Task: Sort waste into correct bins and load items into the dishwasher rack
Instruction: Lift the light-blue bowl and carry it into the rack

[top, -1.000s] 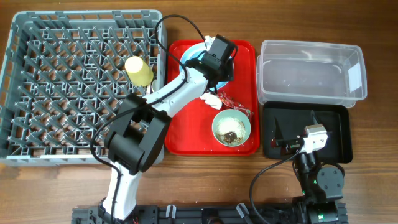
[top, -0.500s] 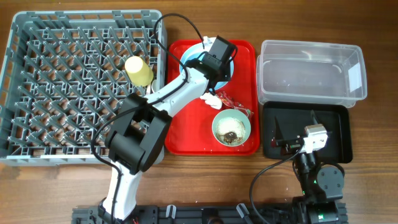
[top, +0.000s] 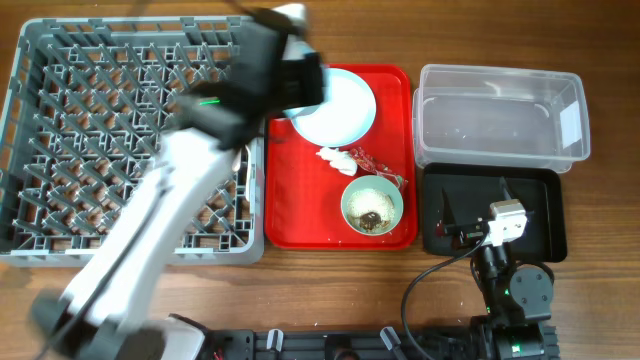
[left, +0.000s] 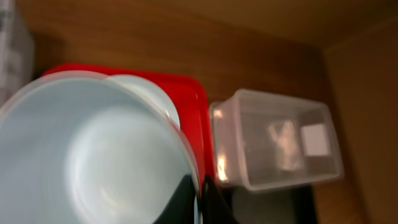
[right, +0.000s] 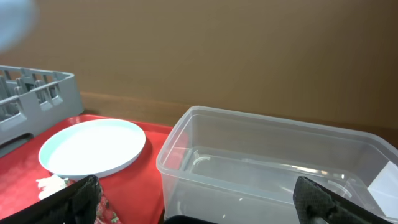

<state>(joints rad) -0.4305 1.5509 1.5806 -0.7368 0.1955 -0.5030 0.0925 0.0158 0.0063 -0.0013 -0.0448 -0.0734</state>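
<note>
My left gripper (left: 200, 198) is shut on the rim of a pale green-blue bowl (left: 93, 155), which it holds in the air. In the overhead view the left gripper (top: 298, 85) is a blur over the right edge of the grey dishwasher rack (top: 90, 140). The light blue plate (top: 338, 106) lies bare on the red tray (top: 300, 215). A second bowl (top: 372, 205) with rice and brown scraps, the white tissue (top: 329, 154) and the red wrapper (top: 366, 162) sit below it. My right gripper (right: 202, 205) is open and empty over the black tray (top: 540, 215). The yellow cup, fork and spoon are hidden.
The clear tub (top: 498, 115) stands right of the red tray, behind the black tray, and also shows in the right wrist view (right: 273, 168) and in the left wrist view (left: 273, 146). The left arm stretches diagonally across the rack's right half.
My left arm has lifted off the plate with the bowl and swung left toward the rack, baring the plate and hiding the yellow cup. The right arm has not moved.
</note>
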